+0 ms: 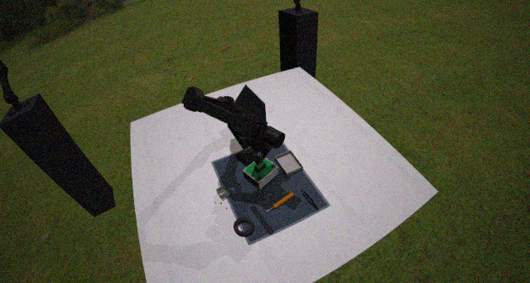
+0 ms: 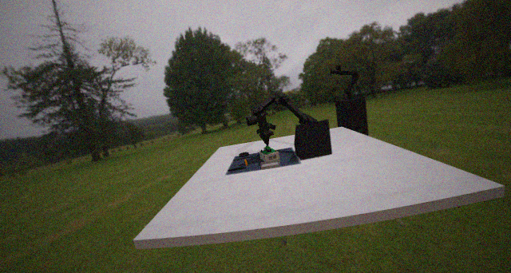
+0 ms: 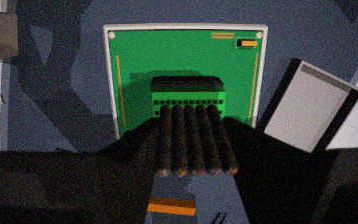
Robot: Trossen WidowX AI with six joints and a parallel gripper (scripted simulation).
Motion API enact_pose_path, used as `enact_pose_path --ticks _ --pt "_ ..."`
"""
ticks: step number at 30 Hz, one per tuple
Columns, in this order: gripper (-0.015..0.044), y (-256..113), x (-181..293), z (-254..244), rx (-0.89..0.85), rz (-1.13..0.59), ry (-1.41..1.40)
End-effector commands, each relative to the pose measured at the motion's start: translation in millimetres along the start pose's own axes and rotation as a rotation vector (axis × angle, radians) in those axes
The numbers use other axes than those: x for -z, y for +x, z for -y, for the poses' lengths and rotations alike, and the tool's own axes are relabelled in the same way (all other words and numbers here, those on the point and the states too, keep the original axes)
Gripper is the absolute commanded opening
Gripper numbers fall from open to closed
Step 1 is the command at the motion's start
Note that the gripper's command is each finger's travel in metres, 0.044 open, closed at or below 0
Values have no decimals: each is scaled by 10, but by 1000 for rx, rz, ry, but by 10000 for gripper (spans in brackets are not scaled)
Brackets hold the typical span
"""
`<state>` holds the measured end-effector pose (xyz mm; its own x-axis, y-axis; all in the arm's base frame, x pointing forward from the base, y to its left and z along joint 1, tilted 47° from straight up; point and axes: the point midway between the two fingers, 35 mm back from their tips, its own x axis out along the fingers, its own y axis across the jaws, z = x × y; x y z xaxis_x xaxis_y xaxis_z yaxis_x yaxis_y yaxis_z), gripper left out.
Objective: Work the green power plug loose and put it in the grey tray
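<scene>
In the top view the arm (image 1: 248, 117) leans over the board (image 1: 267, 170) (image 2: 269, 155) (image 3: 140, 55), and its dark bulk covers most of the pincer (image 1: 259, 158) (image 2: 267, 144) (image 3: 190, 125); the fingertips are too dark and small to pick out. The plug (image 3: 215, 98) is only a green blur on the board there. The tray (image 1: 289, 163) (image 3: 307, 107) lies just beside the board on the blue mat (image 1: 248, 235) (image 2: 239, 170), with nothing visible in it. The screwdriver (image 1: 283, 199) (image 3: 172, 206) shows whole, the tweezers (image 1: 310, 200) only as thin dark strokes, and the ring (image 1: 234, 227) overlaps the mat's edge. In the exterior view the pincer points down at the board, its tips merging with the plug's green; the screwdriver is a small orange fleck on the mat, which lies on the white surface (image 1: 352, 151) (image 2: 303, 197). In the wrist view the pincer is pinching the plug, which sits at its socket on the board; the dark fingers cover its sides, and five dark wires (image 3: 195, 140) hide part of its face. Whether it has loosened at all cannot be told. The board's near edge is hidden, the screwdriver shows only in part between the fingers, and the tweezers are cut off at the bottom.
</scene>
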<state>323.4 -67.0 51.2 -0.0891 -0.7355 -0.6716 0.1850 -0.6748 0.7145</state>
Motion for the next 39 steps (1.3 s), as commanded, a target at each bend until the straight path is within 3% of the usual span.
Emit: enact_pose_path --ticks 1,16,24,34,39 --pt "0 -195 -10 17 7 -26 -14" --pt "0 -191 -10 19 4 -26 -14" --pt "0 -188 -11 95 -83 -26 -13" --pt "0 -196 -9 -90 130 -25 -15" --pt "0 -212 -10 -82 122 -25 -15"
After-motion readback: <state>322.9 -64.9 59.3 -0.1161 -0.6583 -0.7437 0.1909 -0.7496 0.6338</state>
